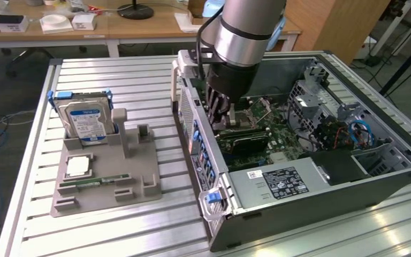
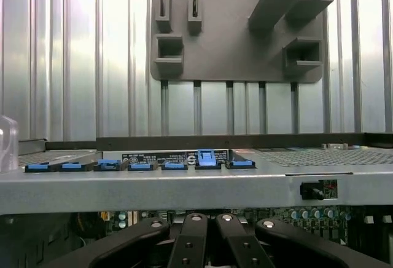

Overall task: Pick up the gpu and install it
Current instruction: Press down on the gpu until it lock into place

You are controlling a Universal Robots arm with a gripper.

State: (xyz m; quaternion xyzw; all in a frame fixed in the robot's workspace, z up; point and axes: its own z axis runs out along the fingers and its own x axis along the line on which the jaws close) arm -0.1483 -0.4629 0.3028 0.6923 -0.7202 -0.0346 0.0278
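While closed, gripper (image 1: 223, 124) hides gpu (image 1: 243, 142) edge inside case (image 1: 320, 176).

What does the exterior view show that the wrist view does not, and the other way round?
Exterior view alone: the hard drive standing upright in the grey holder tray, the memory stick lying in that tray, the power supply, and the arm reaching down into the open computer case with the dark gpu lying below it on the motherboard. Wrist view alone: the row of blue slot clips seen close, and the gripper shut. Both share: the tray, the case's edge, and the slatted table.
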